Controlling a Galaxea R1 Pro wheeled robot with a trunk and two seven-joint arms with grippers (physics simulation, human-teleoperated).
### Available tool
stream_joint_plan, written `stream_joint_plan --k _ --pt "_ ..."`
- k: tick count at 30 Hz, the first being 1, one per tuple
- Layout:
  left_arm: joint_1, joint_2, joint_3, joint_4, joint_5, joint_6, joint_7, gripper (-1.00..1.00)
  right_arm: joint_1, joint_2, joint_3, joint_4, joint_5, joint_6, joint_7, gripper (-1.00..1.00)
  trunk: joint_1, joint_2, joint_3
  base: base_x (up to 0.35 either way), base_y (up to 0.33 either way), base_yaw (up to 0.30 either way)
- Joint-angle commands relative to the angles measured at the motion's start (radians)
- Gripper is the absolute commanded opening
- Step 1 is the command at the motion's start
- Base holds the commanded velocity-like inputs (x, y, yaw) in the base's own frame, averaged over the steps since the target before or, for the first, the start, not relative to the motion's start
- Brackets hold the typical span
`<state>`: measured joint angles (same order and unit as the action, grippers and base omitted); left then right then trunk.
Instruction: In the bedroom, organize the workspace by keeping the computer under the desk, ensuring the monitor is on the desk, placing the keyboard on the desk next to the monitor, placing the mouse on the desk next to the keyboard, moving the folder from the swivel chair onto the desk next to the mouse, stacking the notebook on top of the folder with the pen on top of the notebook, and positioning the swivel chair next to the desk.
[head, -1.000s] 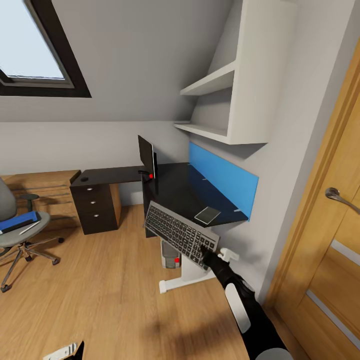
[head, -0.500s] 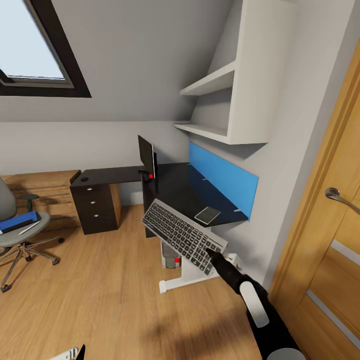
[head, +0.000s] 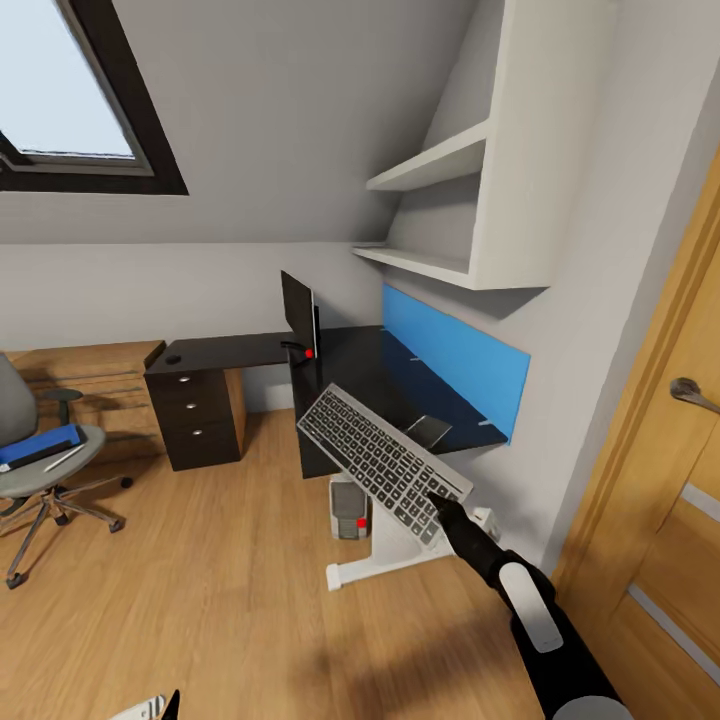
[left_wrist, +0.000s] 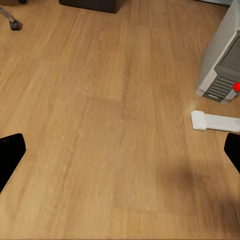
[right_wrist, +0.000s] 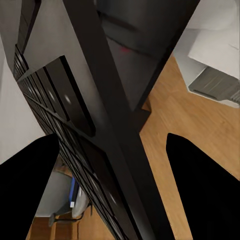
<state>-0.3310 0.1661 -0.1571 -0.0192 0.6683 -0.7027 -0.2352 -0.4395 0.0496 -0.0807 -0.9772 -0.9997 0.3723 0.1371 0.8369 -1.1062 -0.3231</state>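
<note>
**Carrying the keyboard toward the desk, held by one corner**

Gripping the keyboard (head: 384, 465) by its near corner, our right gripper (head: 447, 507) held it tilted in the air at lower centre of the head view, in front of the desk (head: 350, 370) edge; jaws clamped on the keyboard's edge. In the right wrist view the keyboard (right_wrist: 85, 125) ran between the two dark fingers. Our left gripper (left_wrist: 120, 150) hung over bare floor, jaws apart, nothing between them.

The monitor (head: 299, 316) stood on the desk, mid frame. The swivel chair (head: 35, 450) sat at far left, well apart from the desk, with the folder (head: 40, 445) and the pen (head: 64, 457) on its seat. A computer tower (head: 349, 508) stood on the floor under the desk. A small flat dark item (head: 427, 431) lay on the desk near the blue wall panel (head: 455, 362); we could not tell what it was.

Risks, as we judged them: a corner grip on a long board could let it pivot or slip; its far end could clip the desk edge or the monitor; it could land on the flat item.

No brand, label or writing was readable.
</note>
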Motion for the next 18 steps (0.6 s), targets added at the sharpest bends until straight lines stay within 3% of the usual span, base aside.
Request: stream_joint_plan --k 1,10,18 --pt "-0.001 -0.003 -0.006 0.001 0.011 -0.001 -0.006 1.00 -0.001 0.002 -0.005 0.000 -0.006 0.008 0.003 -1.00 0.000 -0.001 -0.001 0.116 0.291 0.000" --pt "0.000 -0.018 -0.006 0.001 0.011 -0.001 -0.004 1.00 -0.001 0.004 0.000 0.022 -0.006 0.006 0.029 -1.00 0.000 -0.001 -0.001 0.125 0.310 0.000" --pt "0.000 -0.020 -0.006 0.001 0.011 -0.001 -0.004 1.00 -0.001 0.005 0.040 0.024 -0.001 0.006 0.074 -1.00 0.000 -0.001 -0.001 0.129 0.235 0.000"
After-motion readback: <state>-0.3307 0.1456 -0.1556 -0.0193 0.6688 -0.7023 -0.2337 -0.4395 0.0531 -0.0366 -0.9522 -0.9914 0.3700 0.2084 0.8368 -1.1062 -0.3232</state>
